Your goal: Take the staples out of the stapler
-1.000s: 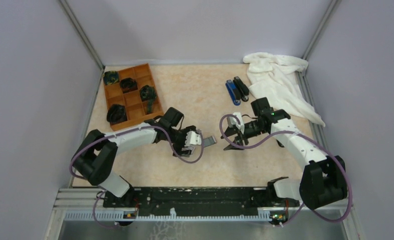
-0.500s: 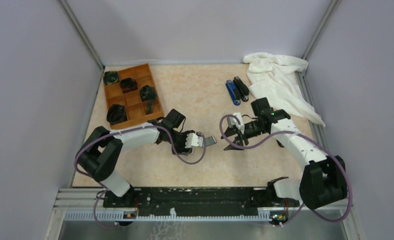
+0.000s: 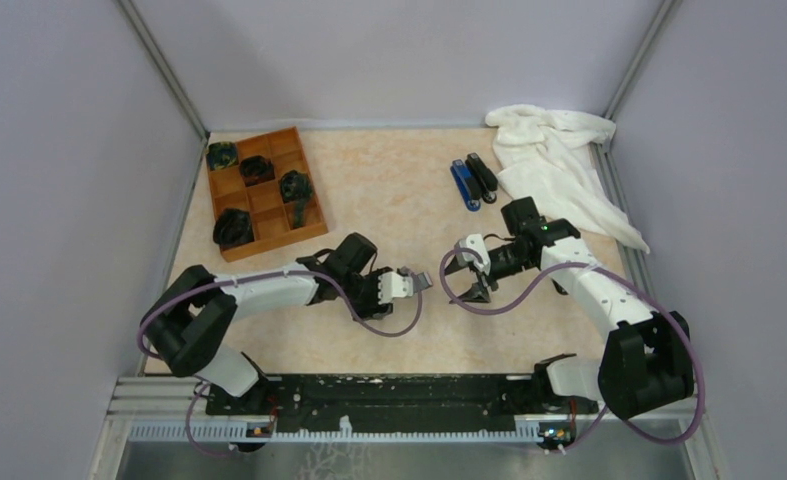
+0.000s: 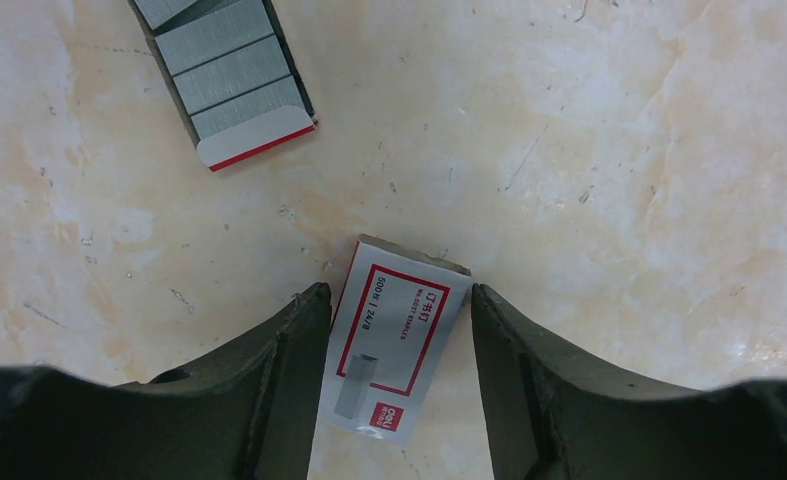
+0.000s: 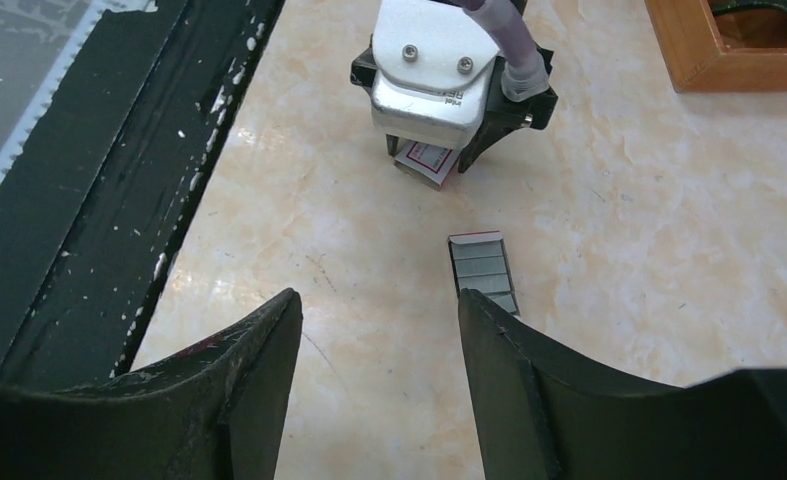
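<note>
The black stapler (image 3: 483, 178) lies at the back right, far from both grippers. Grey strips of staples sit packed in an open box tray (image 4: 231, 75) on the table, also seen in the right wrist view (image 5: 484, 270). My left gripper (image 4: 399, 290) is part open around a white-and-red staple box sleeve (image 4: 394, 345), which sits tilted with its top corners against both fingers. My right gripper (image 5: 377, 297) hangs open over bare table, its right finger beside the staple tray. The two grippers face each other at mid-table (image 3: 416, 283) (image 3: 466, 283).
A blue stapler (image 3: 463, 185) lies beside the black one. A crumpled white cloth (image 3: 559, 165) covers the back right corner. A wooden compartment tray (image 3: 265, 238) with dark objects stands at the back left. The black base rail (image 5: 119, 150) runs along the near edge.
My left gripper has lowered a little over the box sleeve and closed in from wide to touching it. The right gripper's jaws have spread a little wider.
</note>
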Controlling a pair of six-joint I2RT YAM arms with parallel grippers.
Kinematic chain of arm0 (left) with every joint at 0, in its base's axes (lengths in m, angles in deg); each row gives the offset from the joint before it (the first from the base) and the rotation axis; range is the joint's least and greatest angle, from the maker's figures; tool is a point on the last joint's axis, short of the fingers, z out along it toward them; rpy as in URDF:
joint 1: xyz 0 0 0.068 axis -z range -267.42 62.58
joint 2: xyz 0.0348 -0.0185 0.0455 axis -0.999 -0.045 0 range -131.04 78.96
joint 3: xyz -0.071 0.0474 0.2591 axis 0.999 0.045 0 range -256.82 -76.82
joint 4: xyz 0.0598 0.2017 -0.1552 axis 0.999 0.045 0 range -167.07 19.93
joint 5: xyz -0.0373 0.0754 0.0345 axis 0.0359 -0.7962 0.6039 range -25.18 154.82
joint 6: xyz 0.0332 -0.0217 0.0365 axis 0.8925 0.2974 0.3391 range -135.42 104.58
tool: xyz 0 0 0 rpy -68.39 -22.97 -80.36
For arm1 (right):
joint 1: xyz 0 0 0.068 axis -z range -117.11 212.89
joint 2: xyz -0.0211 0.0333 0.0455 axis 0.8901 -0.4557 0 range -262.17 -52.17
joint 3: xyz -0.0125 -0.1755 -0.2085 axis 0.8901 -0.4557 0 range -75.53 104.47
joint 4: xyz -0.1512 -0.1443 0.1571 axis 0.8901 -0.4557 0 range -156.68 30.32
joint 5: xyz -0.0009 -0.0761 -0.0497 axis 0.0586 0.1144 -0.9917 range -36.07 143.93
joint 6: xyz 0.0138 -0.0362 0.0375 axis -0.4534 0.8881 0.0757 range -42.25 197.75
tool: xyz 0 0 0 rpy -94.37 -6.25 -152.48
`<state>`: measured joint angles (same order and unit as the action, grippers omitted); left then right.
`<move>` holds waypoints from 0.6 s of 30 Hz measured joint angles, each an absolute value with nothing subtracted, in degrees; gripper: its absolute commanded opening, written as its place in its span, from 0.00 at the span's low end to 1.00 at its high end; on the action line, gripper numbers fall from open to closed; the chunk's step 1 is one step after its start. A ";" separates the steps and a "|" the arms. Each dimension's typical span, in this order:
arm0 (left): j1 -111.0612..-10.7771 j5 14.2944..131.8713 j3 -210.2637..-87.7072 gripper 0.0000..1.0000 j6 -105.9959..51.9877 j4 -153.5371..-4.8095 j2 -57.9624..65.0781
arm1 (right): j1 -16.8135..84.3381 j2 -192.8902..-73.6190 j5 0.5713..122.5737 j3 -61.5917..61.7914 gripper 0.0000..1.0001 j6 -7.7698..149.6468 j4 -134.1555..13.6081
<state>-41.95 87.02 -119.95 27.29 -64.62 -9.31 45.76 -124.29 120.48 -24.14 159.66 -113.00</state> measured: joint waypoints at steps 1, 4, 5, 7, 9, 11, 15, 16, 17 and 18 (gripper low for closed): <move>-41.77 86.82 -119.95 0.60 26.22 -64.88 -9.31 | 45.76 -124.29 120.32 -24.16 0.59 160.30 -113.13; -41.55 86.32 -119.95 0.60 23.01 -65.63 -9.09 | 45.76 -124.29 119.86 -24.16 0.59 161.63 -113.44; -41.53 86.06 -119.95 0.61 22.09 -65.82 -8.91 | 45.76 -124.29 119.80 -24.16 0.59 161.78 -113.50; -41.51 85.12 -119.95 0.61 20.10 -66.44 -8.34 | 45.76 -124.29 119.71 -24.16 0.59 162.13 -113.61; -41.49 83.28 -119.95 0.62 16.67 -67.24 -6.99 | 45.76 -124.29 119.62 -24.18 0.60 162.20 -113.70; -41.49 81.25 -119.95 0.63 13.07 -68.16 -4.69 | 45.76 -124.29 119.54 -24.18 0.59 162.18 -113.70; -41.79 78.65 -117.26 0.74 4.74 -73.30 5.01 | 45.76 -124.29 119.51 -24.27 0.59 162.15 -113.70; -41.95 78.47 -115.80 0.77 2.53 -74.85 7.96 | 45.76 -124.29 119.54 -24.47 0.59 162.13 -113.59; -42.19 78.60 -113.74 0.78 -0.05 -76.75 11.46 | 45.76 -124.25 119.49 -24.60 0.59 162.04 -113.63; -42.29 79.00 -111.38 0.75 -2.93 -78.46 15.02 | 45.76 -124.25 119.51 -24.82 0.59 161.89 -113.44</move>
<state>-42.29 79.00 -111.38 -2.93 -78.46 15.02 45.76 -124.25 119.51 -24.82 161.89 -113.44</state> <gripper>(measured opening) 0.757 0.595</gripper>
